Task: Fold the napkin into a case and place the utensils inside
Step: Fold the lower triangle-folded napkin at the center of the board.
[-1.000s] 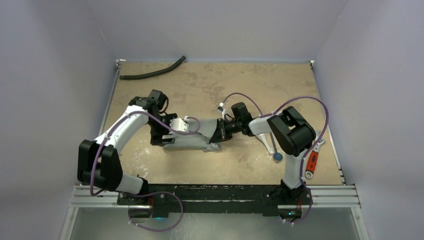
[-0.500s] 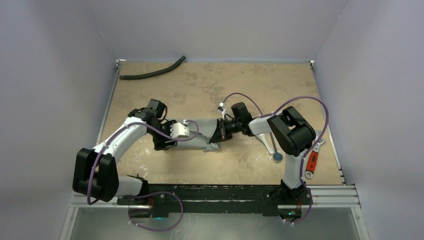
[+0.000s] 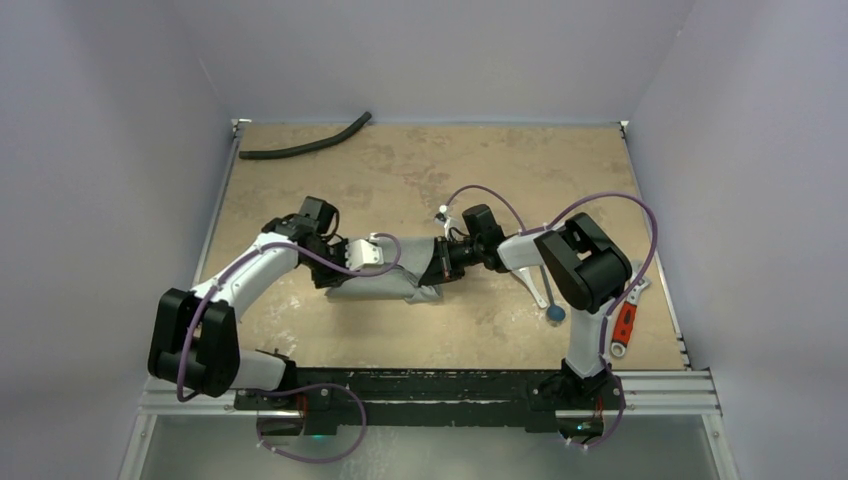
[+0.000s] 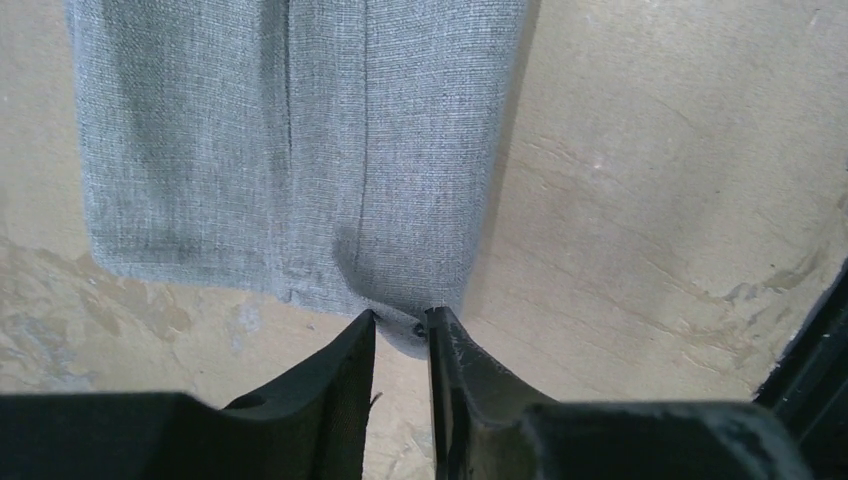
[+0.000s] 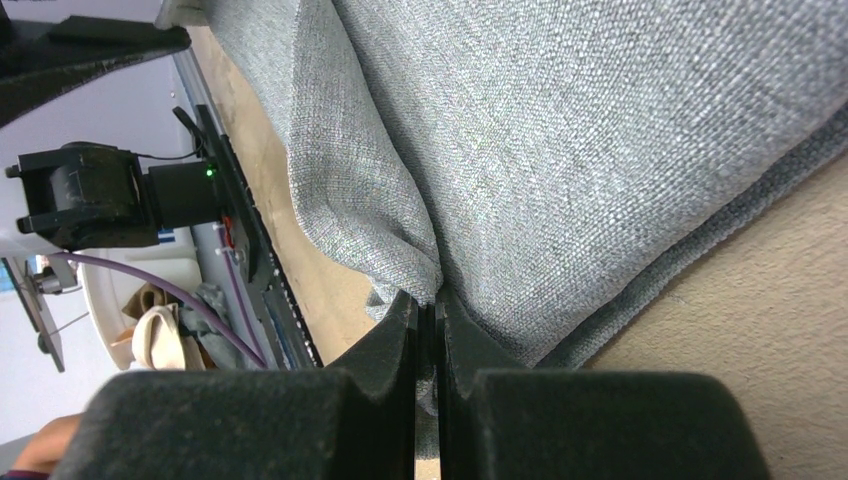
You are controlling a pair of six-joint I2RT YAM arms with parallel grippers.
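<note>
Napkin [image 3: 388, 280] lies about mid-table [image 3: 420, 170], a touch toward the left edge; it is already folded into a flat grey oblong, long axis running left edge to right edge; several layers show along its ends.

Left claw [image 4: 400, 325] sits at the left end of the oblong; its fingers stand only narrowly apart, with a small bulge of hem caught between the tips and a pucker running up the cloth from there, so I read it as pinching the napkin's edge near one corner.

Right claw [image 5: 428, 300] is at the right end; fingers pressed together on a raised fold of the upper layer, lower layers lying loose on the table beneath.

Blue-ended utensil [image 3: 555, 313] rests near the right edge, well apart from the napkin, partly under the right arm; the spoon I cannot pick out. Red-handled wrench [image 3: 624, 325] lies by the right edge; black hose [image 3: 305, 147] in the far left corner.

Handling, as judgement: cloth is thin, light and limp; it holds no shape, layers will slide on each other and sag if lifted at one point; take it by hem or corner, both ends together, grabbing only the layer meant to open, else the pouch mouth closes up or the fold unravels; the coarse weave should give the fingers fair purchase.
</note>
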